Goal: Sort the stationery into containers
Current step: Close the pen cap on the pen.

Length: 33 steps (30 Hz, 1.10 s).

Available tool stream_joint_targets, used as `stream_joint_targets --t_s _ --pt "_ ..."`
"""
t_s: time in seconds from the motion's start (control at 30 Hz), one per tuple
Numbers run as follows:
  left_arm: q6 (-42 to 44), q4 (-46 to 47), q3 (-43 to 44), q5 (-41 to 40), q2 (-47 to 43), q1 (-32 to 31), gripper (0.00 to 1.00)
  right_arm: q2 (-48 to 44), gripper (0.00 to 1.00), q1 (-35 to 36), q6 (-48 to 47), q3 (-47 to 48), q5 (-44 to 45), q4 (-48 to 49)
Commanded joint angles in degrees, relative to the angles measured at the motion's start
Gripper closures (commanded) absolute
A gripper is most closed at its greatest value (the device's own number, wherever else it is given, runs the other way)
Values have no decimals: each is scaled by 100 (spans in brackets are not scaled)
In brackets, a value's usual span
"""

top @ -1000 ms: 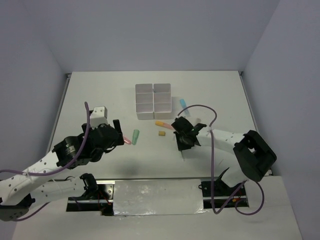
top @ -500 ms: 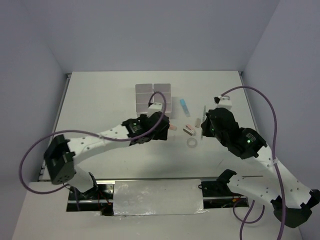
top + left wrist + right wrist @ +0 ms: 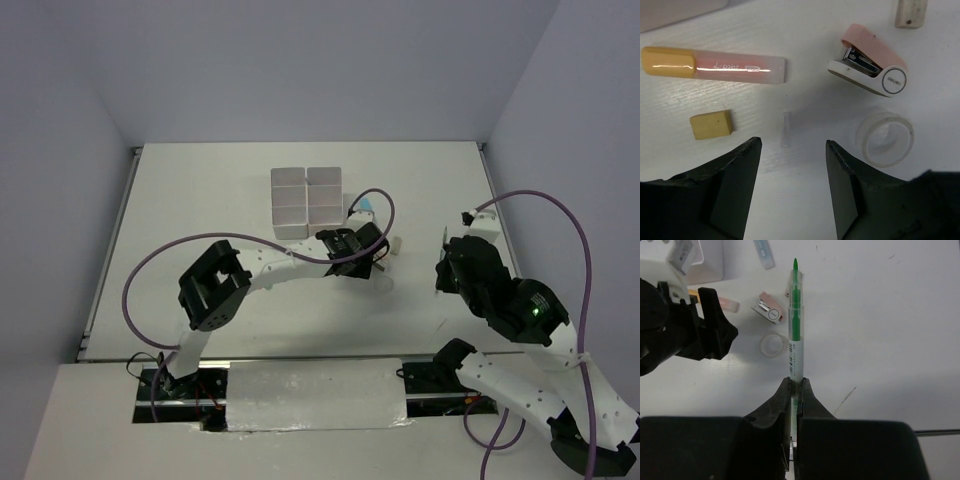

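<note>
Only the right wrist view shows the right gripper pinched tight on a thin green clear-barrelled pen. Left gripper gapes wide above the white desk; clear tape ring lower right, tan eraser block left.

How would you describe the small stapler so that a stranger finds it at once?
Start at the white block of compartments; the left gripper hovers open over items by its near right corner. Among them, the stapler lies beside the clear tape ring: only it has a pink top on a white body.
</note>
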Motion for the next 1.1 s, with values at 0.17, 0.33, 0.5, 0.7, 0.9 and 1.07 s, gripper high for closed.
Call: stream_joint_targets --t_s 0.17,0.33,0.5,0.7,0.9,1.07 --pt "-168 -459 481 -146 468 -32 36 -91 100 -19 -167 63 -200 65" --pt "-229 -416 359 -111 609 -32 40 -38 100 -10 -238 36 -262 180" --pt "-203 -345 332 -67 715 -6 45 -46 100 -19 -255 1 -306 232" --pt "-256 -197 104 -5 741 21 49 -64 100 -19 -264 -61 -367 294" --pt "-238 -134 -37 39 829 56 51 -29 100 -19 -290 -52 -376 303" --pt "-247 -134 -28 74 768 56 57 -90 100 -19 -282 -43 -376 285"
